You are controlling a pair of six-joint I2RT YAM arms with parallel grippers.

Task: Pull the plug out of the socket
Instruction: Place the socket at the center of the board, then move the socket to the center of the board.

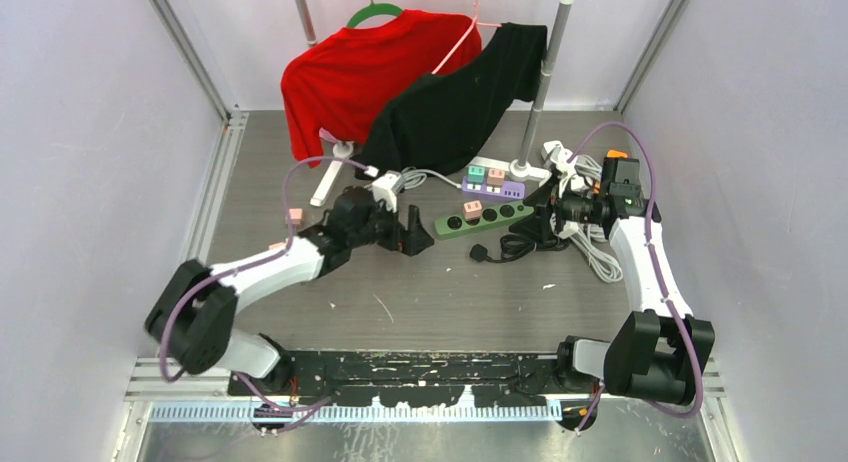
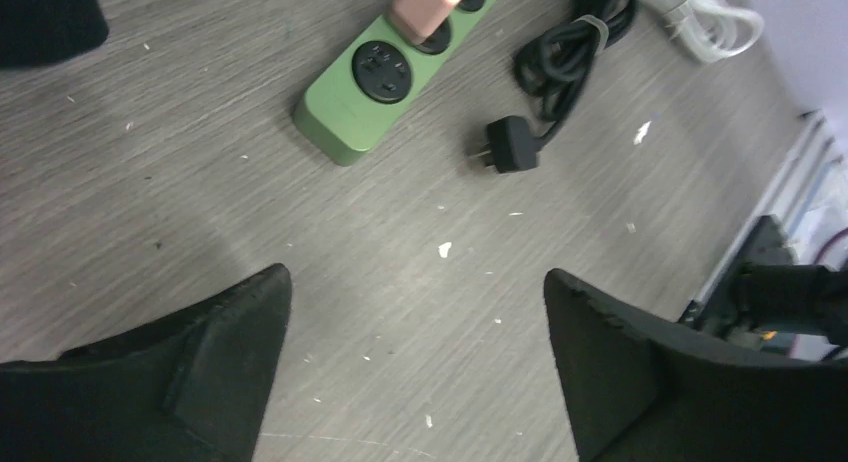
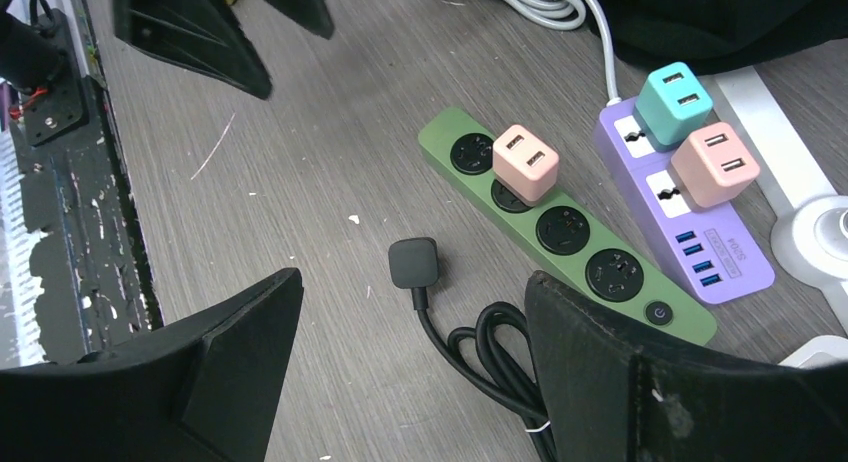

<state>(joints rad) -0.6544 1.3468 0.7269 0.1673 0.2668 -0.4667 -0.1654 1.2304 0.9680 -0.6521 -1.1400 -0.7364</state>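
A green power strip lies mid-table with a pink plug standing in its second socket. My left gripper is open just left of the strip's end. In the left wrist view the green strip and pink plug lie ahead of the open left gripper, which has only bare table between its fingers. My right gripper is open at the strip's right end. The right wrist view shows the green strip and pink plug beyond the open right gripper.
A loose black plug with its coiled cord lies in front of the strip. Behind is a purple strip carrying a teal adapter and a pink adapter. Red and black shirts hang on a rack; white cables lie at the right.
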